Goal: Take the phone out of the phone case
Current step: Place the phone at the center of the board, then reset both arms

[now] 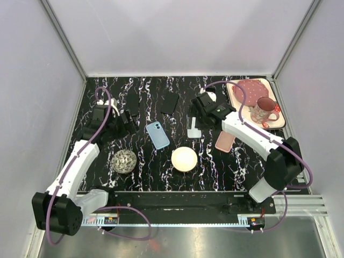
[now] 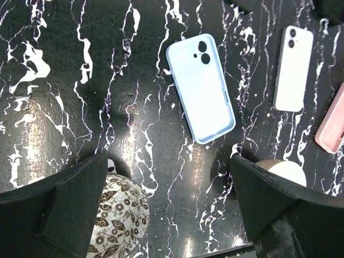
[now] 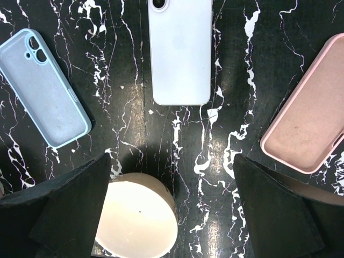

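Note:
A light blue phone case [image 1: 157, 134] lies open side up and empty on the black marble table; it also shows in the left wrist view [image 2: 200, 88] and the right wrist view [image 3: 43, 88]. A white phone [image 1: 193, 127] lies back up, bare, to its right [image 3: 180, 51] [image 2: 294, 67]. An empty pink case [image 1: 225, 141] lies further right [image 3: 309, 126]. My left gripper [image 1: 128, 122] [image 2: 169, 215] is open and empty, left of the blue case. My right gripper [image 1: 200, 107] [image 3: 172, 215] is open and empty, above the back part of the white phone.
A cream bowl [image 1: 184, 159] and a patterned bowl [image 1: 124, 161] stand near the front. Two flat black phones or cases [image 1: 170, 102] [image 1: 133, 105] lie at the back. A tray [image 1: 234, 95] with a pink plate and a mug [image 1: 263, 110] sits at the back right.

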`<move>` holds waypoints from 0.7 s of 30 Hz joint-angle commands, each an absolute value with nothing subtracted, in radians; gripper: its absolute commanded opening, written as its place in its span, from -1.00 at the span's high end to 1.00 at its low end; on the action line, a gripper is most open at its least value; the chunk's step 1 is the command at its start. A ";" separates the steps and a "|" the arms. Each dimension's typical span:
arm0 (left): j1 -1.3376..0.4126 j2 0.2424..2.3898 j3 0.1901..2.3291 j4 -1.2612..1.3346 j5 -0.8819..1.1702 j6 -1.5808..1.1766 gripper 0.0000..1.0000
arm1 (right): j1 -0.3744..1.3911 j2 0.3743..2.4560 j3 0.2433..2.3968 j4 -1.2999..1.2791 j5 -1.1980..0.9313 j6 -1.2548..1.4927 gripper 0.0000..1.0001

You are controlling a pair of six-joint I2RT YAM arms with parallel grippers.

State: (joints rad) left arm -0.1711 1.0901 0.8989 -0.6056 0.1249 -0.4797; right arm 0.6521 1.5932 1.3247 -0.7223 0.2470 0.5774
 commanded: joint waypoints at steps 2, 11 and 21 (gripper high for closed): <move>-0.173 1.009 0.881 -0.574 0.167 -0.489 -0.98 | 0.652 1.545 1.322 -0.675 0.229 0.581 -0.99; -0.173 1.000 0.858 -0.574 0.178 -0.488 -0.98 | 0.653 1.526 1.292 -0.663 0.226 0.584 -0.99; -0.173 0.999 0.847 -0.569 0.175 -0.483 -0.98 | 0.652 1.505 1.259 -0.643 0.216 0.607 -0.99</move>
State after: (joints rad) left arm -0.1711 1.0142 0.8566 -0.6022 0.1551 -0.4808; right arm 0.6521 1.5471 1.2625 -0.6777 0.2165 0.5900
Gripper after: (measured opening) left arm 0.983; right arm 0.994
